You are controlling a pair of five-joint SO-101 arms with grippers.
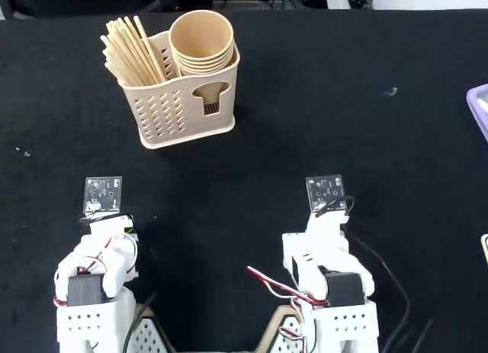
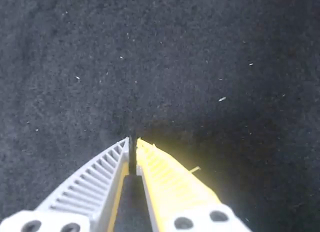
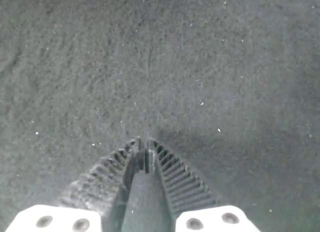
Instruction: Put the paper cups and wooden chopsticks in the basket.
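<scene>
Closed tight, the left gripper (image 2: pixel 132 144) is pressing its white and yellow fingers together at the tips. It is gripping nothing and is pointing at the bare black table cloth (image 2: pixel 200 51). The right gripper (image 3: pixel 145 144) is doing the same: its two fingers are meeting at the tips with nothing between them, over the same cloth. In the high view, one arm (image 1: pixel 95 280) and another arm (image 1: pixel 328 280) are sitting folded at the near edge of the table, well apart from the basket (image 1: pixel 183 113). The basket is standing upright on the far left part of the table. The paper cups (image 1: pixel 201 39) are sitting stacked in its right compartment. The wooden chopsticks (image 1: pixel 131 52) are leaning in the left compartment and fanning out to the left. A purple object (image 1: pixel 479 109) is showing at the right edge.
</scene>
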